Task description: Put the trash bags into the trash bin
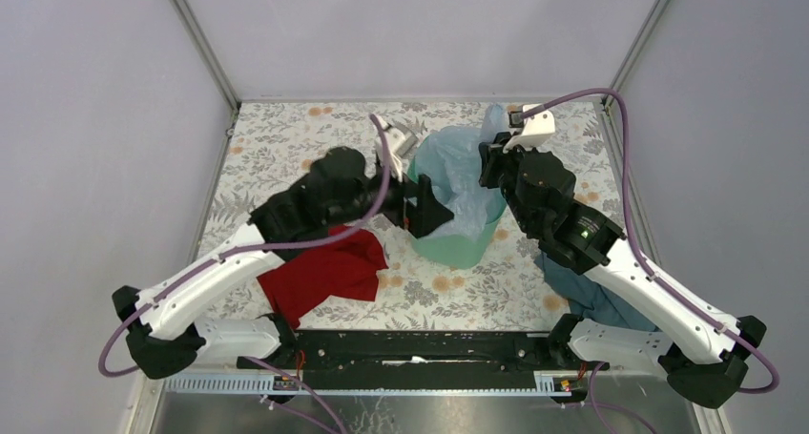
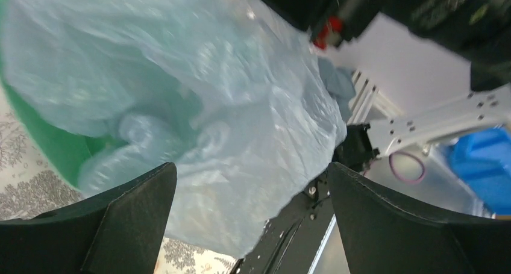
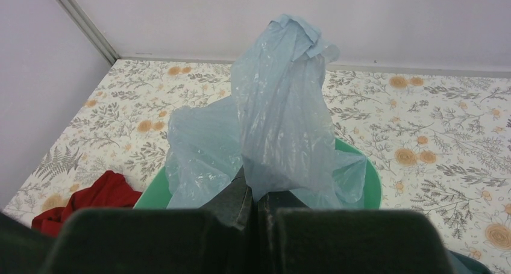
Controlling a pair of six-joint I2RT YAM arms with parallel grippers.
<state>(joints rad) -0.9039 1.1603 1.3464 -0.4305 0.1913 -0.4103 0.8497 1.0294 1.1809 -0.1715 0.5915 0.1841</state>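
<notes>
The mint-green trash bin stands mid-table with a pale blue translucent trash bag bunched in and over its mouth. In the right wrist view the bag rises in a crumpled peak above the bin rim. My right gripper is shut on the bag; from above it sits at the bin's right side. My left gripper is at the bin's left rim, open. Its wrist view shows the bag hanging loose ahead of the spread fingers, and a strip of green bin wall.
A red cloth lies on the floral table cover under my left arm, also visible from the right wrist. A blue-grey cloth lies under my right arm. Grey walls and metal posts close in the table's sides and back.
</notes>
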